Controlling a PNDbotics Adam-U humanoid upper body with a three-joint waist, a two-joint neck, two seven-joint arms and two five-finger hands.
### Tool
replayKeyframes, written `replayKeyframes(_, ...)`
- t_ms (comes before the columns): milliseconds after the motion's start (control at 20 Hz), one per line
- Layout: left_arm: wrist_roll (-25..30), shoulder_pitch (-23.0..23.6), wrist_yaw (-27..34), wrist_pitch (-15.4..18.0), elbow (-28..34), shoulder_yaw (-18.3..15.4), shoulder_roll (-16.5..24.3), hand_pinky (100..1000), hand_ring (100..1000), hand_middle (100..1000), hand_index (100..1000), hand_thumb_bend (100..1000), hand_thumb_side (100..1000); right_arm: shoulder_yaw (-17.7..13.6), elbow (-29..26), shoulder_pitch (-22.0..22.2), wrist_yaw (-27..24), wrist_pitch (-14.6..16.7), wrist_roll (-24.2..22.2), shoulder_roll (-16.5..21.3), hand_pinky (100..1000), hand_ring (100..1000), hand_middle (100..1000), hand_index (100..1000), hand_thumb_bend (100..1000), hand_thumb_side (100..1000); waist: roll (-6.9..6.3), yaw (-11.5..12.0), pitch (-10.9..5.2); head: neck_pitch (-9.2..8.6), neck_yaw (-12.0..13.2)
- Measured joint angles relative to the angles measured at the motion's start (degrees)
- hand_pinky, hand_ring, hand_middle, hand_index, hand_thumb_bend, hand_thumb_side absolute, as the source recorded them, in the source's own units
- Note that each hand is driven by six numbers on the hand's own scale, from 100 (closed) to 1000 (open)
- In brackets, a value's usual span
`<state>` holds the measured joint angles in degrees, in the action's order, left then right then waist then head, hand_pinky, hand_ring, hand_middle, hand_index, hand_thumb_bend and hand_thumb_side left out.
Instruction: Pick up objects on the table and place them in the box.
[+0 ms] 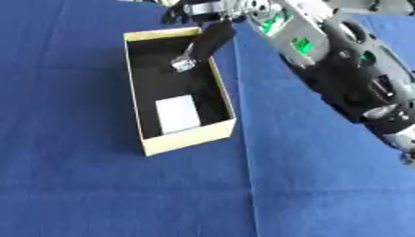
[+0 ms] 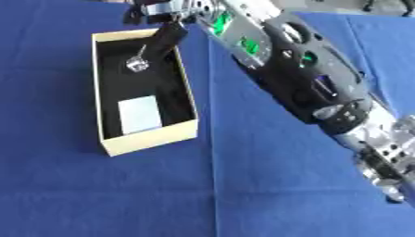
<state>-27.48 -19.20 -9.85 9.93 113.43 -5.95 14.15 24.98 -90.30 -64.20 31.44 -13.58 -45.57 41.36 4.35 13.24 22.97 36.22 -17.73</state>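
One open cardboard box (image 1: 188,137), pale tan outside and black inside, is seen in the left eye view on a blue cloth-covered table (image 1: 73,185). A flat white square card (image 1: 178,114) lies on the box floor toward its near end. Over the far end, the robot's right hand (image 1: 212,39) is reached in from the upper right, its dark fingers open beside a small silvery, shiny object (image 1: 183,63) that is seen inside the box opening (whether it touches the floor cannot be told). The long black and silver right arm (image 1: 348,78), with green patches, is stretched across the cloth and covers the table to the right of the box. A seam in the cloth (image 1: 247,176) runs just beside the box's right wall.

In the right eye view, the same box (image 2: 154,138) is shown farther left, and more of the arm's silver near end (image 2: 389,152) is visible. The left hand is seen in neither view.
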Motion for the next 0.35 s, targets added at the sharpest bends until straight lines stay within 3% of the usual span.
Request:
replayKeyframes(150, -0.23, 0.04, 0.0, -0.01, 0.0, -0.11, 0.0, 560, 664, 612, 734, 100, 743, -3.49, -3.97, 1.03, -2.45, -0.92, 2.32, 2.82, 806, 915, 892, 972, 235, 841, -0.01, -0.34, 0.0, 0.0, 0.34)
replayKeyframes(200, -0.27, 0.05, 0.0, 0.0, 0.0, -0.17, 0.0, 561, 664, 612, 735, 100, 739, -4.36, -5.32, 1.59, -3.27, -1.4, 3.15, 3.57, 783, 884, 827, 887, 100, 982, -0.01, -0.37, 0.0, 0.01, 0.46)
replayKeyframes(350, -0.94, 0.36, -0.08, 0.02, 0.0, -0.74, 0.02, 561, 663, 612, 736, 100, 735, -7.22, -9.52, 3.0, -5.84, -3.38, 5.63, 6.11, 779, 861, 804, 869, 100, 1000, -1.3, -2.42, -0.03, 0.04, 1.89)
